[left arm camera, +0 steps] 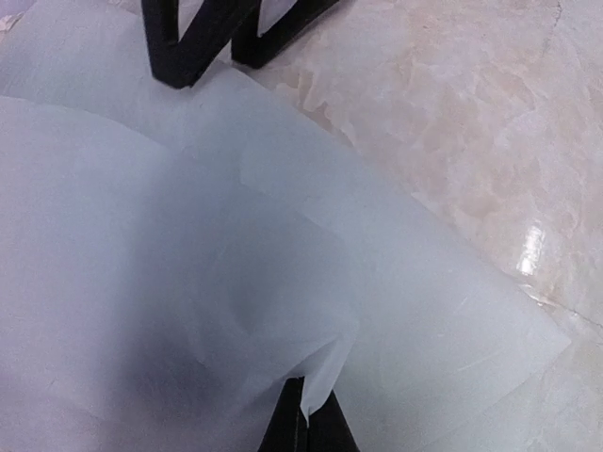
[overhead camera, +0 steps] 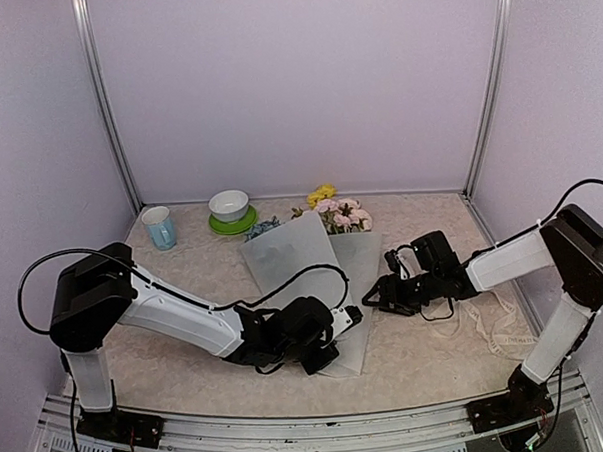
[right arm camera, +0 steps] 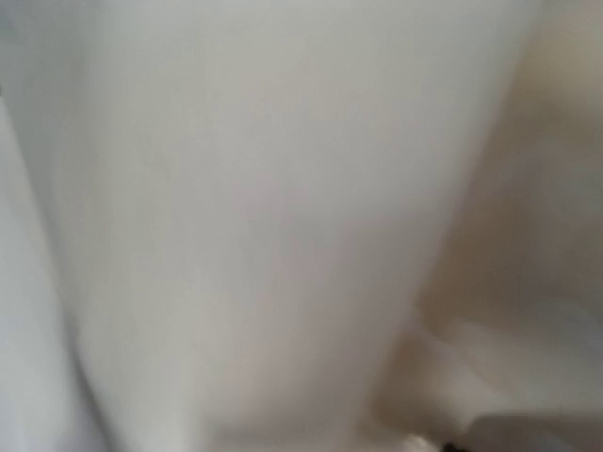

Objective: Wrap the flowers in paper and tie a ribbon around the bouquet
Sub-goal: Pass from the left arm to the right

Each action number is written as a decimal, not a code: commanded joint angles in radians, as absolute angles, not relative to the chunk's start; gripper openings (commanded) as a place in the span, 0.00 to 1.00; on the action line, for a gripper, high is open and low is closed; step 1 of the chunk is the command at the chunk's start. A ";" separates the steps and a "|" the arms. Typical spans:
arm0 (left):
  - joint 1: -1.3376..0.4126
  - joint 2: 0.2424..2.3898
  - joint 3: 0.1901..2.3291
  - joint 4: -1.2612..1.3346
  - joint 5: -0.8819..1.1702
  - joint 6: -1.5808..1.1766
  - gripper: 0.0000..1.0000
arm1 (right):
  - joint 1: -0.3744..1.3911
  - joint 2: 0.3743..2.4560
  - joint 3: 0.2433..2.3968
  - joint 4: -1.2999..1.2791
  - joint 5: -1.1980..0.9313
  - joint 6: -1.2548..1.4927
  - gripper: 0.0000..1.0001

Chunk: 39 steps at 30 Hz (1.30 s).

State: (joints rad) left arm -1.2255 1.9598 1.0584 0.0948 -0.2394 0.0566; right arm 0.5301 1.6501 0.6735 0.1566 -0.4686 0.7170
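As counted from overhead: two arms, two grippers, one bunch of flowers, one sheet of paper, one ribbon, one cup, one bowl, one plate. Flowers lying mid-table, heads toward the far wall: one yellow cluster farthest back, a few pink roses just in front of it (exact number too small to read), one blue-teal cluster with green leaves off to the left, peeking past the paper's far edge. Stems hidden under the wrap. Paper frosted white, thin, translucent, folded over the bunch in overlapping layers; wide at the flower end, narrowing toward the near edge of the table, roughly a cone. Seen close from the left wrist: several smooth layers stacked, edges crisp, grey shadow through the middle, one corner spread flat on the marbled beige tabletop. Left gripper at the narrow near end of the wrap, jaws closed, thin fold of paper pinched between the fingertips. Right gripper close against the right edge of the paper; jaws partly open, right wrist view only a blur of white sheet, so cannot tell whether they are moving. Ribbon cream-white, loose and looping on the table at far right beside the right arm, well apart from the wrap. Cup pale blue, far left; bowl white, sitting on the green plate, just right of the cup.
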 commanded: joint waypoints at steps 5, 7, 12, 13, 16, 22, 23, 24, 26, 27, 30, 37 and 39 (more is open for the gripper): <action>-1.269 1.916 1.003 0.140 -0.110 0.181 0.00 | 0.584 1.793 0.732 0.361 -0.590 0.806 0.09; -1.271 1.910 1.011 0.127 -0.094 0.210 0.00 | 0.600 1.809 0.738 0.381 -0.573 0.831 0.00; -1.297 1.932 1.087 0.069 -0.057 0.293 0.00 | 0.641 1.822 0.740 0.430 -0.515 0.886 0.00; -1.297 1.937 1.093 0.069 -0.031 0.298 0.00 | 0.641 1.820 0.734 0.443 -0.505 0.897 0.00; -1.294 1.959 1.096 0.055 0.058 0.305 0.00 | 0.641 1.807 0.721 0.456 -0.495 0.911 0.00; -1.283 2.030 1.119 0.002 0.060 0.305 0.00 | 0.641 1.764 0.718 0.369 -0.484 0.856 0.15; -1.281 2.033 1.121 0.000 0.064 0.302 0.00 | 0.641 1.741 0.720 0.326 -0.464 0.832 0.22; -1.281 2.034 1.118 0.001 0.067 0.299 0.00 | 0.640 1.712 0.726 0.273 -0.440 0.801 0.29; -1.281 2.033 1.114 0.003 0.067 0.294 0.00 | 0.635 1.654 0.754 0.155 -0.387 0.726 0.39; -1.281 2.034 1.114 0.002 0.065 0.294 0.00 | 0.632 1.624 0.774 0.092 -0.359 0.687 0.44; -1.277 2.035 1.112 0.000 0.065 0.291 0.00 | 0.623 1.528 0.837 -0.064 -0.278 0.574 0.61; -1.274 2.033 1.111 -0.001 0.068 0.284 0.00 | 0.643 1.436 0.878 -0.028 -0.599 0.279 1.00; -1.273 2.034 1.117 -0.010 0.070 0.283 0.00 | 0.664 1.489 0.938 -0.035 -0.640 0.239 0.99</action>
State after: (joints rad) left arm -1.2732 2.0022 1.1110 0.0517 0.0368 0.2848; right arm 0.6312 1.4338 0.8677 -0.0143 -0.4580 0.4110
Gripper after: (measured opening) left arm 0.006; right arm 0.998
